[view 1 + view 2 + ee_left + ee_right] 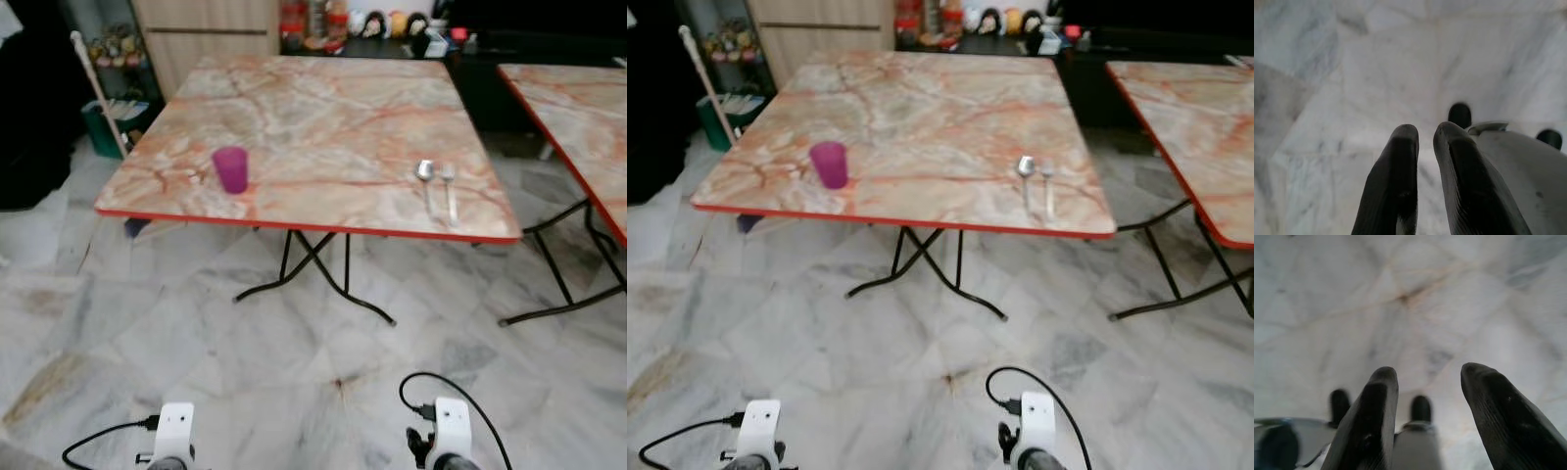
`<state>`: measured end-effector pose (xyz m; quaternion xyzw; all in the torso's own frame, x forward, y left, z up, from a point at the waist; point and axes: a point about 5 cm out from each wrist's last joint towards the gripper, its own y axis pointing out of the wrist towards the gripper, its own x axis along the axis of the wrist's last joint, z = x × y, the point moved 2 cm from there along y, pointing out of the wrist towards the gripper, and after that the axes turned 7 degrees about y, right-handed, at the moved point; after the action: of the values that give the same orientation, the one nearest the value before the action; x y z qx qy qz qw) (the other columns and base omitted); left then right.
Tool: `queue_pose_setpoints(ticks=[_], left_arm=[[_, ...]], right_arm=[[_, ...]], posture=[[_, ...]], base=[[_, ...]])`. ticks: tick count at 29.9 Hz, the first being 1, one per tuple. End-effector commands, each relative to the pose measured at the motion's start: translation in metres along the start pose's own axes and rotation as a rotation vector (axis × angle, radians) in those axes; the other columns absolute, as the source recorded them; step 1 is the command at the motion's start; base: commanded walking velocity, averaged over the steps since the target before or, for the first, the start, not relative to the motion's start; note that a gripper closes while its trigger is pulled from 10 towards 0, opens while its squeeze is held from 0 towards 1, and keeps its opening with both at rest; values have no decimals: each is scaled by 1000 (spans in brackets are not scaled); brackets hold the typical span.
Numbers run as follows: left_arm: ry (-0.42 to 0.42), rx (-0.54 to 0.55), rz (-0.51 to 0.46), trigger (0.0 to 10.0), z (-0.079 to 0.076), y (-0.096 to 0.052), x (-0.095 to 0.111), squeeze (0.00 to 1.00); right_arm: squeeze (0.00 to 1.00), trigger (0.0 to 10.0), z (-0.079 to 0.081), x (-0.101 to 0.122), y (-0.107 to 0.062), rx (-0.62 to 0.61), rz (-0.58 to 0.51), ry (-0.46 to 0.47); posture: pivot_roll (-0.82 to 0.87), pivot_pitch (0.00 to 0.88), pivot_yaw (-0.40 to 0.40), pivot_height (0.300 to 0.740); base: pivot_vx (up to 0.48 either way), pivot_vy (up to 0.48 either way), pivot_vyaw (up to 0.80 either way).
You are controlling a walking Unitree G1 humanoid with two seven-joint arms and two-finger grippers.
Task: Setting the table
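Ahead, the purple cup (231, 168) stood near the table's (323, 108) front left edge, nearer the left gripper (1422, 139), its fingers nearly together. Rightward, the spoon (426, 180) and fork (450, 190) lay side by side, handles toward the spread, empty right gripper (1427, 377).

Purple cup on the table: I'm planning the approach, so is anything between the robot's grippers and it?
Nothing visible does. The purple cup stands alone near the table's near edge; only bare marble floor lies between. Both arms hang low: left gripper, right gripper.
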<state>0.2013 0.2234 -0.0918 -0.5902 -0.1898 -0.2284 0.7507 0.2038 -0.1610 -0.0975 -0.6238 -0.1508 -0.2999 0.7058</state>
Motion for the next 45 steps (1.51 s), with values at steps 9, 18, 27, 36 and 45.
queue_pose_setpoints(ticks=[9,18,27,36,45], left_arm=[[1,-10,7,10000,-4,0,-1,0],[12,-19,6,10000,-5,0,1,0],[20,-19,17,10000,-3,-1,-5,0],[60,-17,31,10000,5,-1,-11,0],[84,6,35,10000,20,-3,-16,0]], right_arm=[[0,10000,-13,-8,-3,-36,13,15],[0,10000,-16,-13,-5,-44,20,15],[0,10000,-15,-17,-6,-52,23,28],[0,10000,-9,-29,-8,-37,41,20],[0,10000,-15,-45,-13,-44,68,11]], posture=[[37,151,-26,740],[30,167,-23,740],[26,176,-13,740],[21,205,21,740],[34,203,30,740]], base=[[341,0,0],[341,0,0],[340,0,0],[323,0,0],[61,0,0]])
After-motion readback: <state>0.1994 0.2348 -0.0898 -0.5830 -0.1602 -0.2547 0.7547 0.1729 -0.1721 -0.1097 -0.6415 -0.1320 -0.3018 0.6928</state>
